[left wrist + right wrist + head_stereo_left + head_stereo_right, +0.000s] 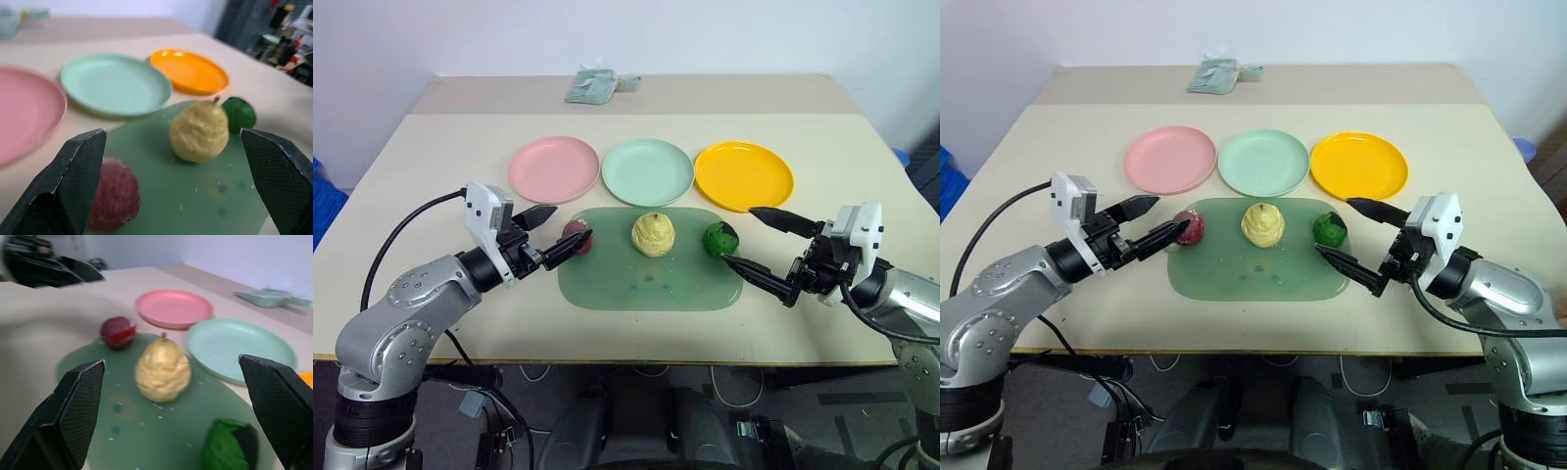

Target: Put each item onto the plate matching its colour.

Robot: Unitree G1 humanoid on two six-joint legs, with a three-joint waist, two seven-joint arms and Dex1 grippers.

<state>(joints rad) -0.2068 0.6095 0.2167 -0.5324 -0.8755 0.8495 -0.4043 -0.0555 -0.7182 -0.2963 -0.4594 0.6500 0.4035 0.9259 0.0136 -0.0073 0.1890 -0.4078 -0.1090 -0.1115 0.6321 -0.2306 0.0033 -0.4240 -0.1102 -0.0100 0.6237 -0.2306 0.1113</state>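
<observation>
- While nothing has yet been lifted, the table (431, 147) carries everything; a folded cloth (592, 85) lies at its far edge, well apart from the work.
- Mat (646, 284): translucent green, near edge of table, bearing all three balls in a row.
- Plates, in a row just beyond the mat, all bare: pink plate (553, 168) at left, mint plate (647, 170) in the middle, orange plate (744, 175) at right.
- Left gripper (553, 235): jaws spread wide, holding nothing, tips still above and short of the red ball but not closed on it.
- Right gripper (756, 242): jaws spread wide, empty, tips just beside the green ball.
- Yellow ball (653, 234): mid-mat, upright, stem tip on top, apart from both grippers.
- Red ball (576, 238): left end of mat, nearest the pink plate.
- Green ball (719, 239): right end of mat; mint plate lies diagonally beyond it.
- Handling, judged: balls look light, lumpy-skinned, probably soft-ish, so grip should hold without slipping. Round shape may roll on the smooth mat if nudged. Take each across its widest middle, fingers on opposite sides; avoid the yellow stem.
</observation>
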